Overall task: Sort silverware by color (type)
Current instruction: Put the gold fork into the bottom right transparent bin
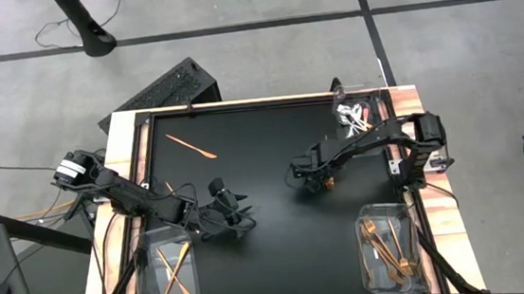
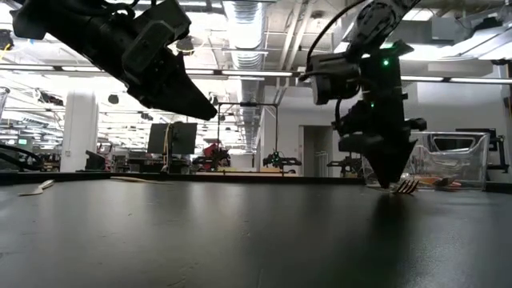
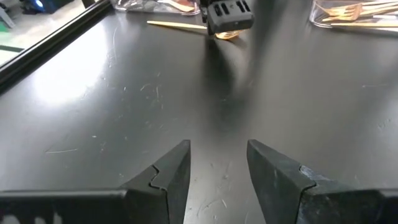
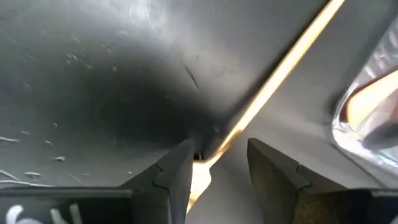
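the right gripper [image 1: 310, 174] stands low over the middle of the black table [image 1: 279, 231], its tips pointing down at a copper-gold fork [image 4: 273, 81]. only the right wrist view shows the detail: the fork's thin handle runs slantwise between the two dark fingers [image 4: 177, 171], which stand apart with the fork in the gap; whether either pad touches it cannot be made out. from above, the arm covers most of that fork. the low view catches its tines [image 2: 408, 187] on the table just beside the gripper's tip [image 2: 390, 182].

the left gripper [image 1: 240, 217] hovers near the table's front left, fingers apart and empty; its wrist view looks across bare tabletop between them [image 3: 171, 174] toward the right gripper [image 3: 227, 15], with the fork's handle [image 3: 177, 25] showing beside it.

the overhead view alone lays out the rest: a second copper-gold stick-like piece [image 1: 191, 146] lying alone toward the far left of the table, a clear plastic bin at the front left [image 1: 147, 241] with copper pieces [image 1: 171, 274] in it, a clear bin at the front right [image 1: 371, 215] with gold pieces [image 1: 385, 246], and a third clear bin at the far right corner [image 1: 364, 91] holding shiny pieces [image 1: 352, 115] too small to tell apart. in the low view the far piece is only a pale sliver [image 2: 36, 189] at the table's edge, and the left arm is cut off by the frame's top.
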